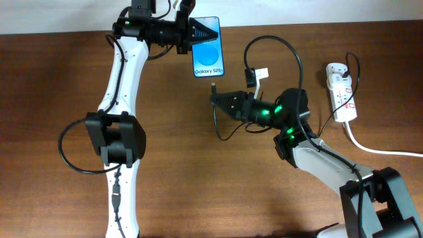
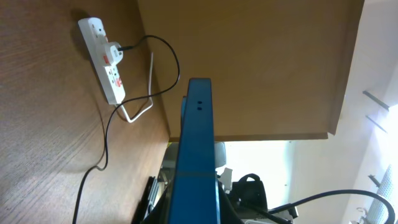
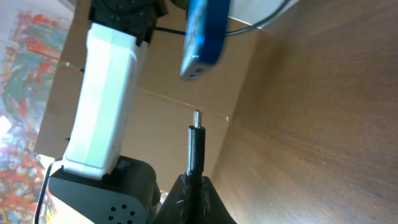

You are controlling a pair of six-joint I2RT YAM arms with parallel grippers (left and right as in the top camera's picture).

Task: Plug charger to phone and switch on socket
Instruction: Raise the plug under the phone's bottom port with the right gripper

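Observation:
My left gripper [image 1: 190, 34] is shut on the phone [image 1: 207, 47] at its top end and holds it at the table's far middle, screen up with a blue oval. In the left wrist view the phone [image 2: 196, 149] shows edge-on, its port end pointing away. My right gripper [image 1: 219, 101] is shut on the charger's black plug [image 3: 196, 146], whose metal tip points up at the phone's port end [image 3: 200, 62], a short gap below it. The black cable [image 1: 291, 53] loops back to a white plug block in the socket [image 1: 341, 91] at the right.
The socket's thick white cord [image 1: 380, 149] runs off the right edge. A small white camera mount sits on the right gripper. A black cable loop [image 1: 69, 155] hangs beside the left arm's elbow. Bare brown table lies at the front.

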